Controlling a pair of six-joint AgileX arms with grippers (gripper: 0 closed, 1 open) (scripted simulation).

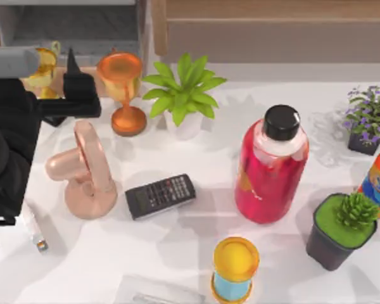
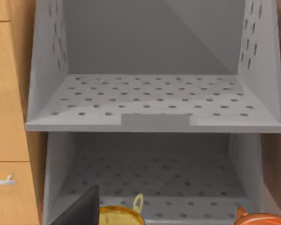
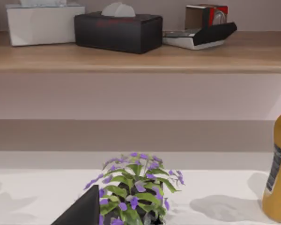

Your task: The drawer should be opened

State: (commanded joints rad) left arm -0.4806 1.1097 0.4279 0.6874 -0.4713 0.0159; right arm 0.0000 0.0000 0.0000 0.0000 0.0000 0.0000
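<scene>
drawer (image 2: 9, 93): orange-tan fronts stacked beside the grey shelf rack (image 2: 154, 122), off to one side of where the left wrist view looks
nearer arm: left pincer (image 1: 71, 76), far-left of the counter (image 1: 177, 253)
grip: can't tell, nothing visibly held

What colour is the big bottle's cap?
Black, on the red bottle; its cap shows best in the top view.

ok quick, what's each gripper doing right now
Left gripper: at the table's far left, holding nothing; open or shut cannot be told.
Right gripper: facing the purple-flowered plant, nothing visibly held.
</scene>
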